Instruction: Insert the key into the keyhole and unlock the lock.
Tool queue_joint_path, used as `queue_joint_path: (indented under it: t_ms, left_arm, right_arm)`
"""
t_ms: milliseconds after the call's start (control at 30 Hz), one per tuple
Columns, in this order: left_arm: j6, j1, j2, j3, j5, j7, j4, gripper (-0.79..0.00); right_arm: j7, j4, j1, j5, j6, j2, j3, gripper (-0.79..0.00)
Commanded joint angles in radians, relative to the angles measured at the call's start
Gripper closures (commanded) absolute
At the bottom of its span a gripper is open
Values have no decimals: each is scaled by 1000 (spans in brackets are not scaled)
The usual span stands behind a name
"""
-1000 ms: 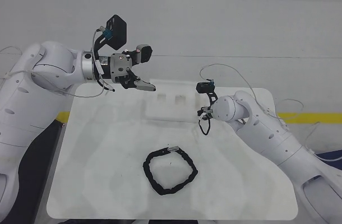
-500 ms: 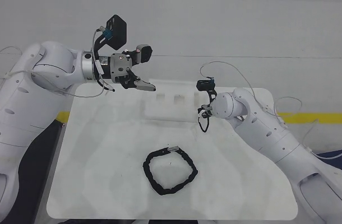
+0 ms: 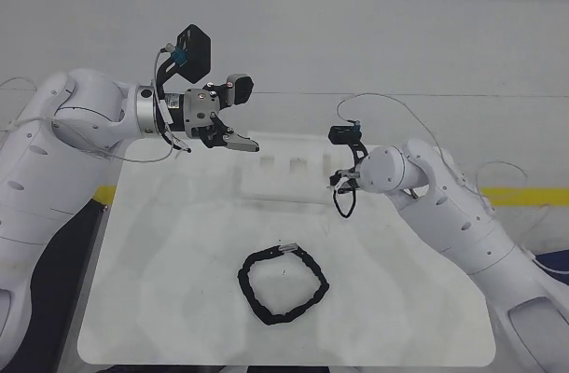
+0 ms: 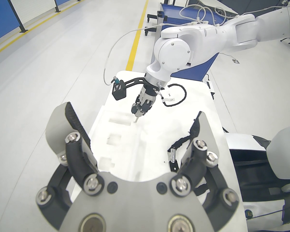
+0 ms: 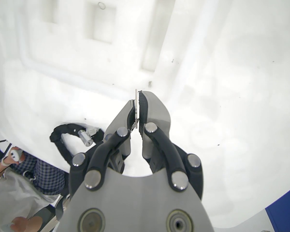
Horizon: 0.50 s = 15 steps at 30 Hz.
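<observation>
Down below both pincers, the white surface (image 3: 173, 308), wide and pale. On it, straight beneath the right pincer (image 5: 137, 102), a white tray (image 3: 275, 191) with three sunken pockets, one long and two squarish.

Next in size, the lock (image 3: 283, 285). Black chain, curled in a ring on the bare surface. Nearer the robot than the right pincer, well apart from its tips, and further again from the left pincer (image 3: 242, 117).

Over to that left pincer now. Up in the air past the tray's far corner, spread wide, gripping nothing.

Back to the right pincer. Pointing down over the tray's edge by the long pocket, pinched narrow on the key (image 5: 136, 92).

Smaller now, the silver cylinder (image 5: 85, 139) at one end of the chain, round face in sight from the right wrist, off to the side of the right pincer.

And smallest of all, the key. Thin metal blade flat between the right pincer's pads (image 5: 142, 105), tip poking just past them, aimed down at the tray. Touching the tray or not, cannot tell. Well apart from the cylinder, not yet in the lock.
</observation>
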Motion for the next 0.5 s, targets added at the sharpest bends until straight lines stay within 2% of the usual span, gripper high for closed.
queue_joint_path:
  t_ms: [0, 233, 467]
  left_arm:
    - [0, 0, 0, 0, 0, 0, 0, -785]
    - [0, 0, 0, 0, 0, 0, 0, -785]
    - [0, 0, 0, 0, 0, 0, 0, -785]
  right_arm:
    - [20, -40, -26, 19, -26, 16, 42, 0]
    - [79, -221, -152, 118, -120, 74, 220, 0]
    - [135, -404, -269, 229, -170, 120, 404, 0]
